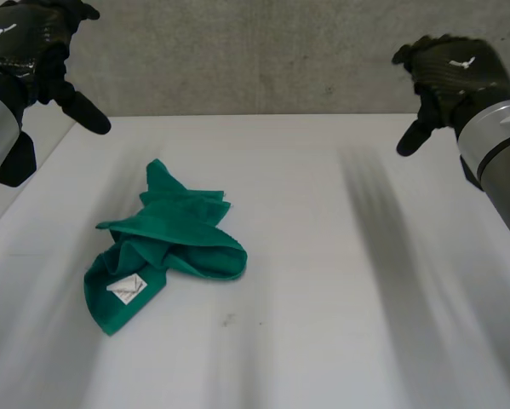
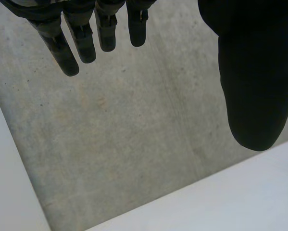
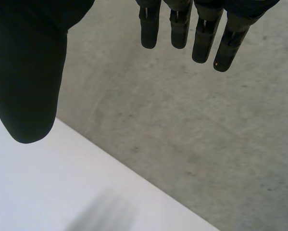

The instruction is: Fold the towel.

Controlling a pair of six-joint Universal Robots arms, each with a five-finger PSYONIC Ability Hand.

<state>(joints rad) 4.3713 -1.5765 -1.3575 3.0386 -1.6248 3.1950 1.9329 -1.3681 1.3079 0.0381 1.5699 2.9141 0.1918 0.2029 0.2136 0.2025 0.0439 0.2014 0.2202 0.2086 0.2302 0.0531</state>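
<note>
The green towel (image 1: 165, 247) lies crumpled on the white worktop (image 1: 340, 298), left of middle, while the left hand (image 1: 33, 51) and right hand (image 1: 446, 77) hang well apart above the far corners, fingers (image 2: 69, 48) spread and empty.

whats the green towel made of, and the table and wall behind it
Towel: soft matte cloth, maybe cotton or microfibre; it slumps in limp folds, white label sewn on. Table: smooth white board, likely laminate. Wall: mottled grey, looks like concrete.
</note>
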